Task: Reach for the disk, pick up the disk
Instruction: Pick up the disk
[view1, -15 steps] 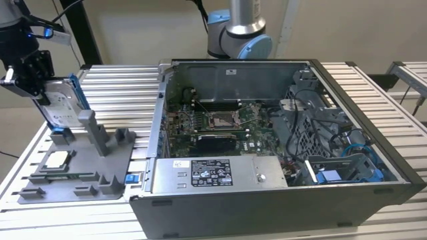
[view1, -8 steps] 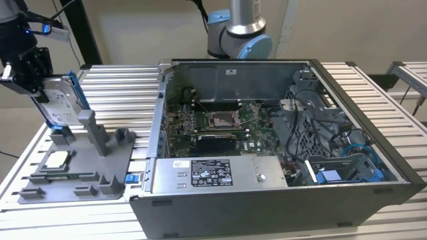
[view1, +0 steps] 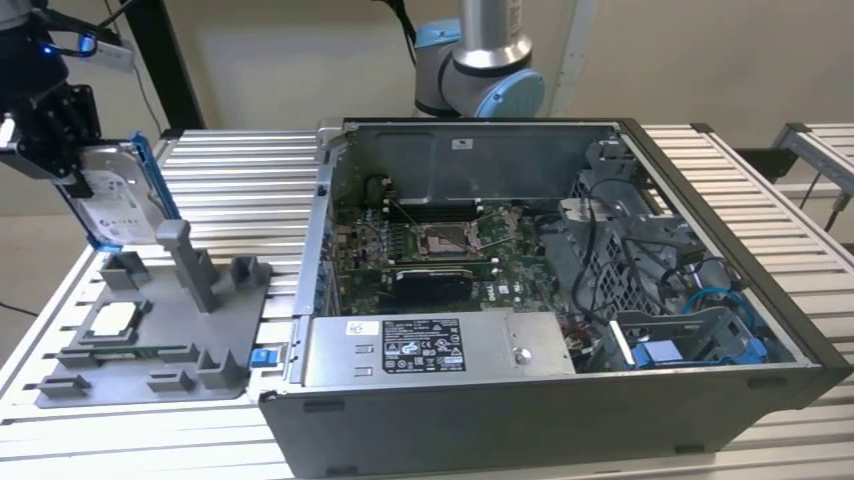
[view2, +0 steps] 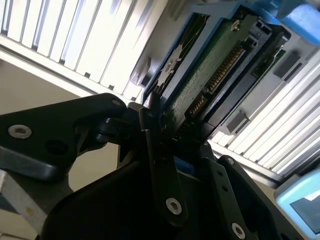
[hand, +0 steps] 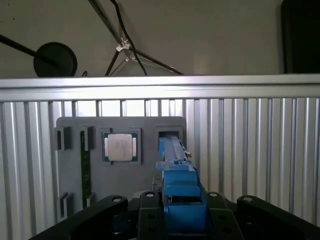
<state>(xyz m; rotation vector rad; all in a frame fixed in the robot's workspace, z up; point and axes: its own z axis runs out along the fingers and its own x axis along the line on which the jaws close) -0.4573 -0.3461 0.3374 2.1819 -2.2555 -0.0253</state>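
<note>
i see the gripper at the exterior view's left, pinched tight on the disk, which hangs upright in the air, clear of the slatted table. the disk's white label faces the camera and its blue frame runs down the edge toward the open computer case. just below it sits the grey tray, with a tall post near the disk's lower corner and a small square chip lying in a pocket. in the first wrist view the jaws press on both sides of the blue frame, and the tray lies beyond.
</note>
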